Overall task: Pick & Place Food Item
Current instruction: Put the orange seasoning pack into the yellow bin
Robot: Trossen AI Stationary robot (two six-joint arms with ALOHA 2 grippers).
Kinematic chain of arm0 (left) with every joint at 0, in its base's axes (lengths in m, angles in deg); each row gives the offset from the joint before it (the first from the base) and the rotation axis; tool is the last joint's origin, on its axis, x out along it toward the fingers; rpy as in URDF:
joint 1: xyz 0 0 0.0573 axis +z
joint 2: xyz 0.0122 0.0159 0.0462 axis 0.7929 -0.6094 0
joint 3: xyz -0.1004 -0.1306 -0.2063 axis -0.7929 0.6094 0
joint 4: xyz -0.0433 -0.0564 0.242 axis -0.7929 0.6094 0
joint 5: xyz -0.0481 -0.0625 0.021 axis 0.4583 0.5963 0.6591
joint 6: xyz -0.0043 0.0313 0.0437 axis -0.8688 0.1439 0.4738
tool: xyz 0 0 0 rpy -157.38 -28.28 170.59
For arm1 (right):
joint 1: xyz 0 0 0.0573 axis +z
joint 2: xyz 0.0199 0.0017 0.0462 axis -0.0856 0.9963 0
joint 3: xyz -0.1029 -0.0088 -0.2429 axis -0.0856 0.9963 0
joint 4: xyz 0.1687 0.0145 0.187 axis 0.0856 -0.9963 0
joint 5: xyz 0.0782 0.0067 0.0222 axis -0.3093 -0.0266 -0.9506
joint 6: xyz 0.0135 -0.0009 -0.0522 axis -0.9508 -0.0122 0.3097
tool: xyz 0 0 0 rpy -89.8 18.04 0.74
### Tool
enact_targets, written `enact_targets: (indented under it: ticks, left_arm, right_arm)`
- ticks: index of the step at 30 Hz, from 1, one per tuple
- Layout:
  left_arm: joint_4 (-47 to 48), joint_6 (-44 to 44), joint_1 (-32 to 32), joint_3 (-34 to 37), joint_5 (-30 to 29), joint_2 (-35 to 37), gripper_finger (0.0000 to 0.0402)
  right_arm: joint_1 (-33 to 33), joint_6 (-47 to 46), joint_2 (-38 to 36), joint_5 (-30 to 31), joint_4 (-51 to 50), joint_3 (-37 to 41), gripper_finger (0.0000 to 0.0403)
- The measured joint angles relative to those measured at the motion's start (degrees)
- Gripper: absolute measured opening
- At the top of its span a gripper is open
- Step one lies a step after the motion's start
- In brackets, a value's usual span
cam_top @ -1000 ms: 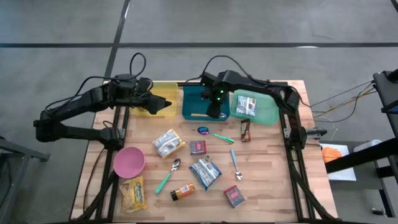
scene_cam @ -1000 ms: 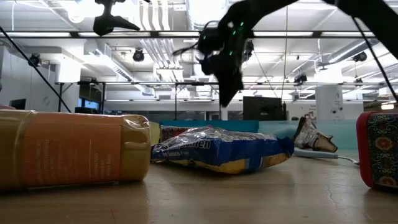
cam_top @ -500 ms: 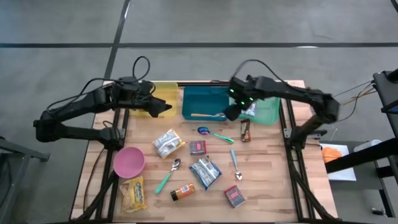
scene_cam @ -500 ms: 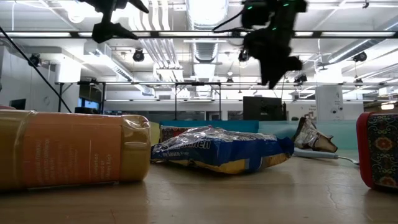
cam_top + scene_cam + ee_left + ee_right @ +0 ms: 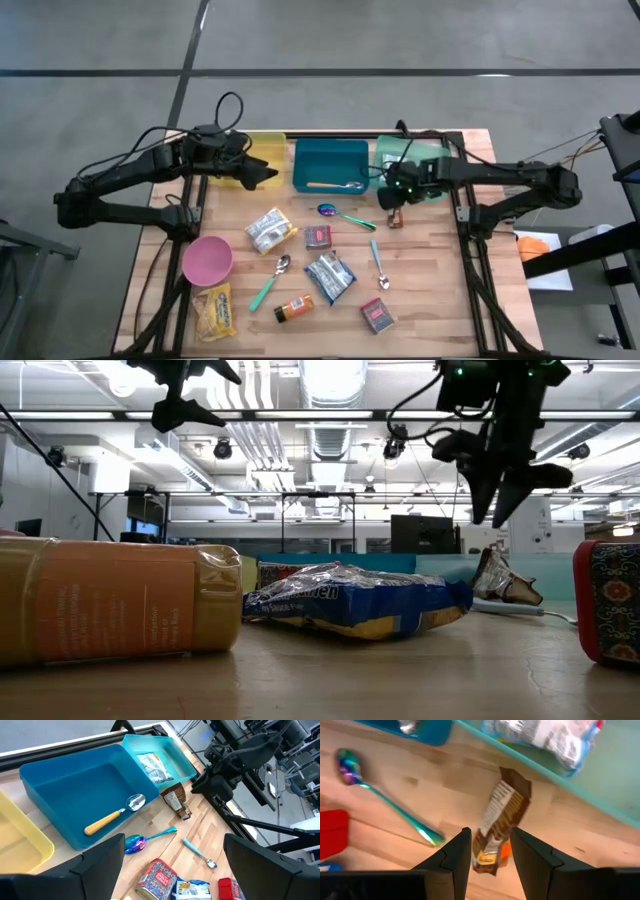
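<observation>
The right gripper (image 5: 394,198) hangs over the brown snack bar (image 5: 395,210) lying on the desk (image 5: 440,290) just beside the green bin (image 5: 432,186) — jaws parted, empty, straddling it. Next, I judge, comes a straight descent and a squeeze. The iridescent spoon (image 5: 338,212) lies near. The left gripper (image 5: 262,170) waits spread wide over the yellow bin (image 5: 262,146).

Below my claw lies a brown snack bar (image 5: 499,827) in a crinkled wrapper, flat on the wooden table (image 5: 430,290), just beside the green bin (image 5: 436,186), with orange at one end.
</observation>
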Motion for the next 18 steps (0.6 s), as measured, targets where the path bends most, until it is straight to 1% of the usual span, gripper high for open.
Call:
enact_targets:
  ticks: [6, 12, 18]
  left_arm:
    - [0.02, 0.00, 0.00, 0.00, 1.47, -0.02, 0.0344]
    - [0.02, 0.00, 0.00, 0.00, 2.14, -0.02, 0.0344]
    - [0.02, 0.00, 0.00, 0.00, 2.53, -0.02, 0.0344]
  right_arm:
    - [-0.07, -1.99, 0.05, 3.33, 0.09, 1.70, 0.0137]
    - [0.55, -4.99, 0.08, 3.54, 0.94, 5.01, 0.0137]
    - [1.54, -6.98, 0.38, 2.91, 7.91, 8.20, 0.0136]
